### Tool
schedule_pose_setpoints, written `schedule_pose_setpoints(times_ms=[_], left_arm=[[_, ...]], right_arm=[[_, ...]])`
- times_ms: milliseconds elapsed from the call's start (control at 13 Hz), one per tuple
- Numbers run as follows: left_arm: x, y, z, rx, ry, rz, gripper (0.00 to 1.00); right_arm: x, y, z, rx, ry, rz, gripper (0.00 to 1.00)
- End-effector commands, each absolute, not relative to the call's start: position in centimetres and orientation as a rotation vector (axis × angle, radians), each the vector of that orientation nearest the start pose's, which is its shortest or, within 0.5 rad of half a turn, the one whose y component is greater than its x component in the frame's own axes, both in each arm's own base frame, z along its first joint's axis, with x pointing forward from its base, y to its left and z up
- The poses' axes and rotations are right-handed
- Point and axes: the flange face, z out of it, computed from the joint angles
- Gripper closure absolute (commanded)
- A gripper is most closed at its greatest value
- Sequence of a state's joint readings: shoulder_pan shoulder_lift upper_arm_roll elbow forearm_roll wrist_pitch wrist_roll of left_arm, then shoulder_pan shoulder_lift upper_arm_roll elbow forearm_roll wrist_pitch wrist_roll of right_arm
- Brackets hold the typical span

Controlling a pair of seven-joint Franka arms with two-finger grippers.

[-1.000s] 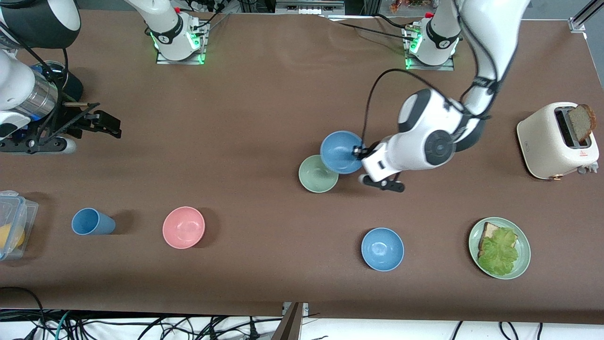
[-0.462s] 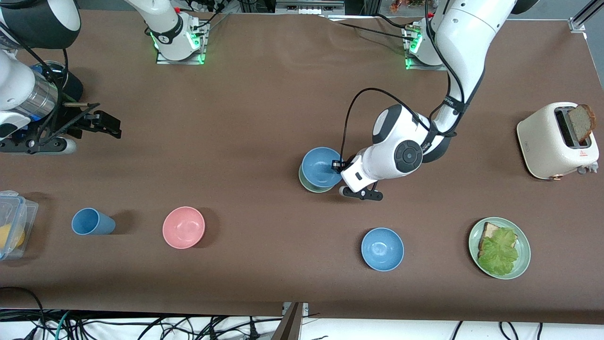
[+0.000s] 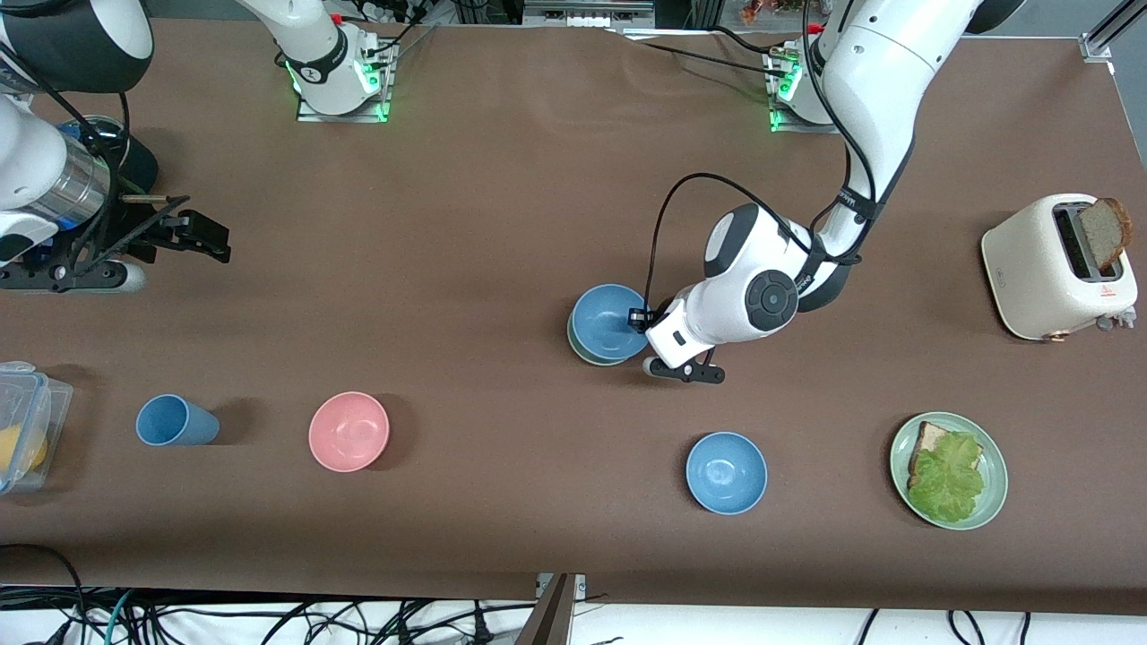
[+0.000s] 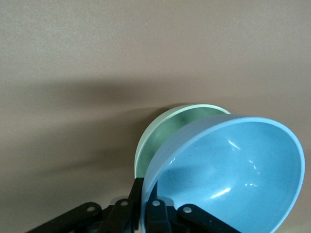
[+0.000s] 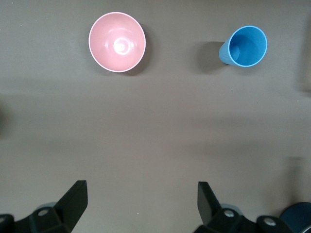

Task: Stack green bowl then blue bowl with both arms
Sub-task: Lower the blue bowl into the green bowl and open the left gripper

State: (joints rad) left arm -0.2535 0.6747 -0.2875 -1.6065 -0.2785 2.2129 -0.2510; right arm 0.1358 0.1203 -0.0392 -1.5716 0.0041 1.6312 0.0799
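Count: four bowls, one cup, one plate, one toaster, one clear container, two arms.

Bowls: the blue bowl sits tilted in the green bowl, near the middle of the tabletop; only a sliver of green rim shows under it in the front view. In the left wrist view the blue bowl overlaps the green bowl, lying partly inside it and not level. A second, brighter blue bowl stands alone at about 5 o'clock from the stack, nearer to the front camera. A pink bowl stands at about 8 o'clock from the stack, toward the right arm's end.

Left gripper: jaws pinched on the rim of the blue bowl, at the stack's 3 o'clock edge. Its wrist covers the tabletop just beside the stack.

Right gripper: waits over the tabletop at the right arm's end, jaws spread wide, nothing between them.

Others: blue cup just beside the pink bowl at its 9 o'clock; clear container at the tabletop edge; green plate with toast and lettuce at 3 o'clock from the lone blue bowl; toaster with a bread slice at 1 o'clock from the plate.
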Motion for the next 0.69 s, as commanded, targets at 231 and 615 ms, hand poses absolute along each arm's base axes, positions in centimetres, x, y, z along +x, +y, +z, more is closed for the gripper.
schedule_pose_setpoints(times_ms=[231, 615], left_arm=[[60.15, -35.11, 24.08, -3.471, 0.102, 0.354, 0.88], [60.60, -34.62, 24.80, -3.476, 0.082, 0.335, 0.00]], right_arm=[[59.17, 5.80, 56.61, -3.156, -0.040, 0.095, 0.00], [59.24, 5.72, 56.53, -3.156, -0.037, 0.095, 0.00]])
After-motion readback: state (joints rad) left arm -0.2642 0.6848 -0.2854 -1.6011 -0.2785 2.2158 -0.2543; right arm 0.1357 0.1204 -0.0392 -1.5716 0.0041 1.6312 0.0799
